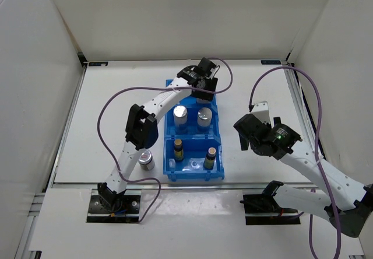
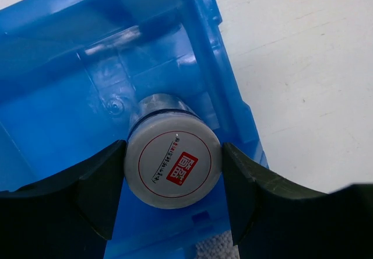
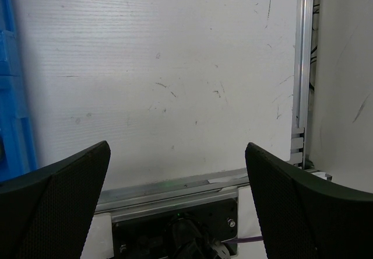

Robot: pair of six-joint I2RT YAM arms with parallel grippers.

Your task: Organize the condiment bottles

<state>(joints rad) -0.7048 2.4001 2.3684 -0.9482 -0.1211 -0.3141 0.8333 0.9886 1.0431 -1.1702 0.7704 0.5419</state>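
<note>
My left gripper (image 1: 204, 90) reaches into the far compartment of the blue bin (image 1: 169, 132). In the left wrist view its fingers (image 2: 99, 195) press both sides of a silver-lidded jar (image 2: 173, 165) with a red mark on its lid, standing near the compartment's right wall. Two more silver-lidded jars (image 1: 180, 113) (image 1: 204, 116) stand in the middle compartment. Two amber bottles (image 1: 178, 149) (image 1: 210, 157) stand in the near compartment. Another silver-lidded jar (image 1: 145, 158) stands on the table left of the bin. My right gripper (image 1: 247, 133) is open and empty, right of the bin.
The bin's blue wall (image 2: 215, 66) shows in the left wrist view, and its edge (image 3: 9, 95) shows at the left of the right wrist view. White walls enclose the table. A metal rail (image 3: 175, 186) runs along the near edge.
</note>
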